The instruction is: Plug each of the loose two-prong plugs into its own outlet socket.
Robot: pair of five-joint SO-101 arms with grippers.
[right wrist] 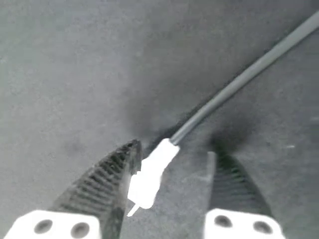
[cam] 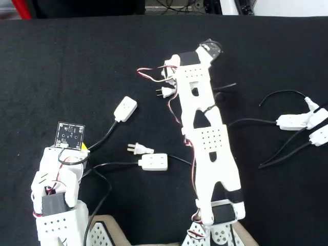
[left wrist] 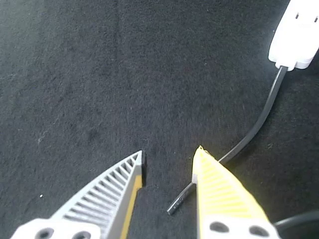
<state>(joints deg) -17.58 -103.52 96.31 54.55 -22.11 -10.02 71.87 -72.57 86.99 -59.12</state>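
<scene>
Grasp step: plug [right wrist: 149,172] is bracketed by the parted right gripper [right wrist: 173,149], closure judged due next; left gripper [left wrist: 169,151] is held parted, empty.

Cut by the right edge of the high view: white outlet socket [cam: 320,134]. Cropped at a corner of the left wrist view: cabled outlet socket [left wrist: 297,32]. Blurred in the right wrist view: plug [right wrist: 149,174], prongs beyond telling. Partly hidden under the right arm [cam: 205,138]: black cable [cam: 179,158].
</scene>
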